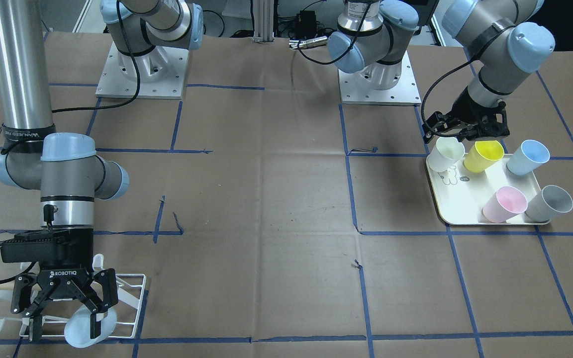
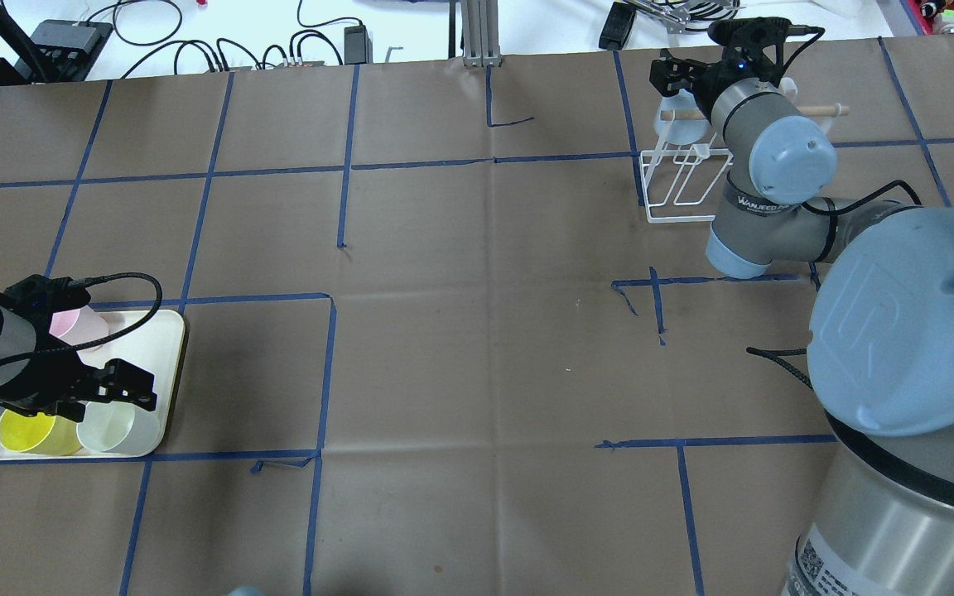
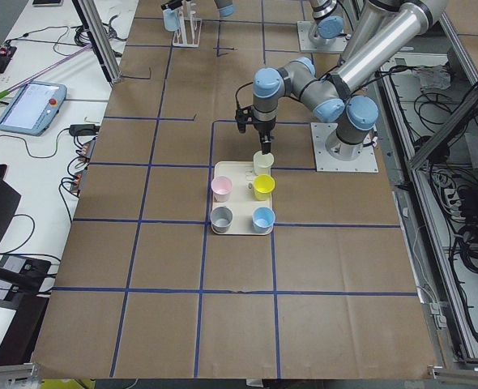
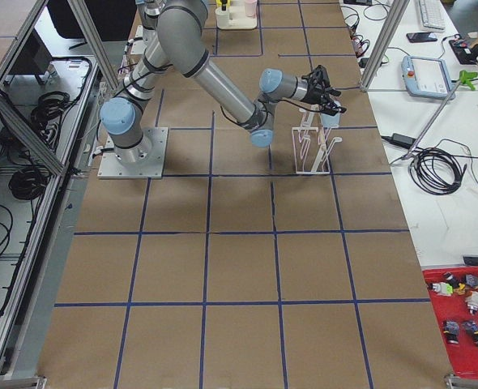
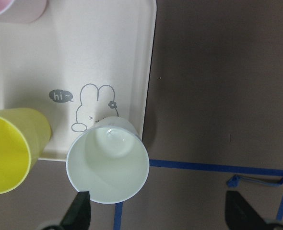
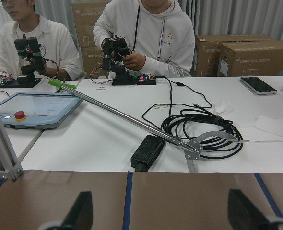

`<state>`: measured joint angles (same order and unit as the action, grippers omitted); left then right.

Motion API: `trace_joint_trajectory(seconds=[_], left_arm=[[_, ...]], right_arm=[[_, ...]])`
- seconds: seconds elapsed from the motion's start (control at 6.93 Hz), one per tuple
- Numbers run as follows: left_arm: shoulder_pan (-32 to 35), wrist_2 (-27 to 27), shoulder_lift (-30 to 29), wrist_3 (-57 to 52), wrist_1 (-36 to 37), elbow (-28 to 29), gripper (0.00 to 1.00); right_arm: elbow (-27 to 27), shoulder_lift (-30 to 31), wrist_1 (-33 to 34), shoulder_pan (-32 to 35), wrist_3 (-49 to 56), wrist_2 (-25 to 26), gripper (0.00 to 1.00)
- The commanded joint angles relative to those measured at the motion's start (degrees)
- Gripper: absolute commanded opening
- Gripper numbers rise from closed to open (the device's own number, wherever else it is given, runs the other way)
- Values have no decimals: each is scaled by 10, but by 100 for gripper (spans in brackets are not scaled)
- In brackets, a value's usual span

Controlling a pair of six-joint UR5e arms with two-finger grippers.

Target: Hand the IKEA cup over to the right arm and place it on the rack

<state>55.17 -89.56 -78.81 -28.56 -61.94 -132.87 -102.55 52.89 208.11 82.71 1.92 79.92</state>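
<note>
Over on the right side, the right end effector (image 1: 64, 329) is tilted well off vertical over the white wire rack (image 1: 133, 304), fingers spread wide. Its wrist camera shows nothing at all between the tips. A pale blue cup (image 1: 86, 329) sits tilted at the end of the rack farthest from the robot, just under the wooden handle (image 2: 823, 109). One finger crosses in front of the cup in the view from the operators' side, and I cannot tell whether the two touch.

Now across the brown paper surface (image 1: 266, 223) to the other end. The left end effector (image 5: 159, 213) hovers above the corner of the cream tray (image 1: 458, 200), fingers apart as well. Looking down from its wrist, a cream cup (image 1: 445, 155) stands upright on that corner, right by the little rabbit drawing. Its rim lies close to one fingertip, with open space to the other.

Beside the cream cup stands a yellow cup (image 1: 483, 155), then a blue cup (image 1: 527, 156) along the same row. A pink cup (image 1: 504, 204) and a grey cup (image 1: 548, 203) fill the tray's other row. All five stand mouth up.
</note>
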Motion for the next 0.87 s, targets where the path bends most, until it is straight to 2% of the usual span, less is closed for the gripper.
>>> trace_joint_trajectory(seconds=[0.0, 0.29, 0.43, 0.58, 0.72], left_arm=[[0, -1, -26, -2, 59, -22, 99], [0, -6, -67, -7, 98, -25, 99], [0, -8, -56, -13, 98, -27, 99], [0, -8, -49, -17, 94, -26, 81], [0, -8, -55, -15, 85, -26, 44]], right_arm=[[2, 3, -4, 0, 0, 1, 100], [6, 19, -5, 1, -2, -6, 100], [8, 53, -5, 4, -6, -12, 100], [3, 80, -10, 6, -6, -48, 100], [1, 111, -32, 17, -19, -97, 100]])
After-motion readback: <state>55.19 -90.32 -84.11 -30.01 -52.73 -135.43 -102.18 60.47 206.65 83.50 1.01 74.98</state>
